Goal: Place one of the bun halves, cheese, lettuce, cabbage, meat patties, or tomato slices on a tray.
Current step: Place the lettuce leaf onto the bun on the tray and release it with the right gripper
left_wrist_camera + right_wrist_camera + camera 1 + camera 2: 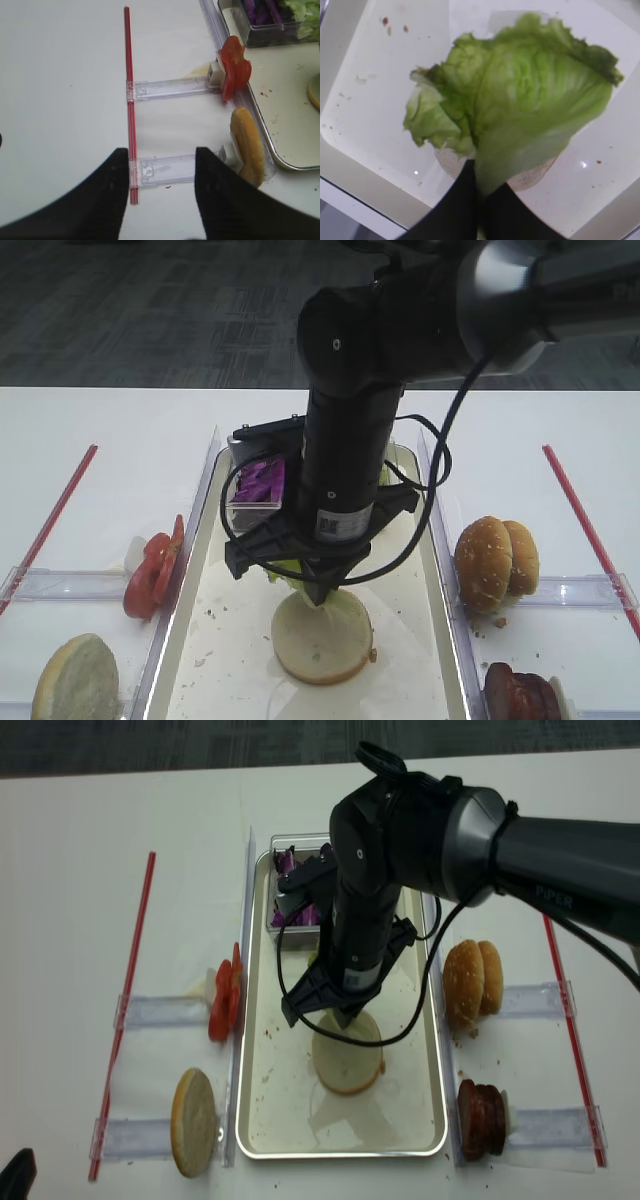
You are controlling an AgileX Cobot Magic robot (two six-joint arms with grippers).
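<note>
My right gripper (pixel 322 598) is shut on a ruffled green lettuce (pixel 520 100) leaf. It hangs just over a pale flat bun half (pixel 315 650) lying on the silver tray (pixel 230 640). In the right wrist view the leaf covers most of that bun half (pixel 532 177), and I cannot tell whether they touch. My left gripper (pixel 161 152) is open and holds nothing, above the table left of the tray (pixel 285 110). Tomato slices (pixel 234 70) and another bun half (pixel 247 145) stand in clear holders there. Cheese is not clearly visible.
A clear tub of purple cabbage (pixel 262 482) sits at the tray's far end. Sesame bun halves (pixel 492 562) and meat patties (pixel 520 695) stand in holders right of the tray. Red straws (pixel 129 75) lie along both outer sides.
</note>
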